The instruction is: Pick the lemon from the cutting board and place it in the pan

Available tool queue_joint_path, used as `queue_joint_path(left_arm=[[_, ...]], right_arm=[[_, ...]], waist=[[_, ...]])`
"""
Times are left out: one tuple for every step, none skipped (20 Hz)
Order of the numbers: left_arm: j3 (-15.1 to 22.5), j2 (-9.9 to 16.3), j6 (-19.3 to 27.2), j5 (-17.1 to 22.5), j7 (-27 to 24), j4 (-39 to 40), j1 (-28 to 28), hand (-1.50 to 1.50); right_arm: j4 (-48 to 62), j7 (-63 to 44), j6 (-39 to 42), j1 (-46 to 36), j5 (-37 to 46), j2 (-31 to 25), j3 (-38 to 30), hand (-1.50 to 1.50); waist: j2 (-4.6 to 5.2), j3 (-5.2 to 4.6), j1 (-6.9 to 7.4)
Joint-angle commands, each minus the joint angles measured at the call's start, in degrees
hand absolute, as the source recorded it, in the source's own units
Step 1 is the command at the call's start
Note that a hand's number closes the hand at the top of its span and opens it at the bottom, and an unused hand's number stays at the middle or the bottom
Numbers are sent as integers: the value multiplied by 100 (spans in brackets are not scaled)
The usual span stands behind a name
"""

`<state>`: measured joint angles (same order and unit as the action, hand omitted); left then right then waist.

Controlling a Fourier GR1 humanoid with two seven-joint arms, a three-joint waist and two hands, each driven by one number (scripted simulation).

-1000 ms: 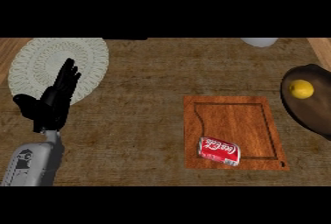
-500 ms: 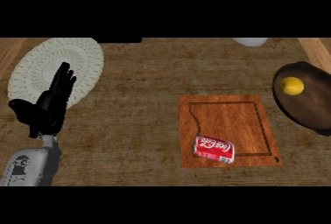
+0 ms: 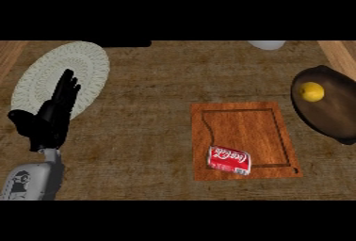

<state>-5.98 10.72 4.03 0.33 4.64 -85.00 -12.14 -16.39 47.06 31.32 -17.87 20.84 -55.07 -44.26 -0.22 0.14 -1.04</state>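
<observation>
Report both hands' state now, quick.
Left hand: open, fingers straight, holding nothing, at the view's left by the plate.
Right hand: not in view.

Single head view, steeply down onto the counter [image 3: 153, 141], left forearm [image 3: 31, 181] at lower edge.

Worktop [image 3: 153, 141]: wood look, brown, coarse streaked grain, matt.
Cutting board [image 3: 243, 132]: reddish-brown wood, fine straight grain, smooth, faint sheen; a groove runs round its edge.
Pan [image 3: 341, 110]: dark brown, smooth, dull finish.
Lemon [image 3: 312, 92]: yellow skin, matt, lightly lit on top.
Can [image 3: 229, 160]: red with white lettering, metal look, glossy.
Plate [image 3: 83, 66]: pale cream, ribbed or woven texture, matt.
Left hand [image 3: 49, 122]: black, matt; straight fingers [image 3: 66, 89].
Forearm [image 3: 31, 181]: grey, smooth casing.
</observation>
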Motion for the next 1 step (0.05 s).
queue_joint_path(left_arm=[[194,-252,225,-227,-232,-62,161,0]], right_arm=[[-180,1128,1267,487,-142,23,89,-150]], waist=[[-10,-7,-32]])
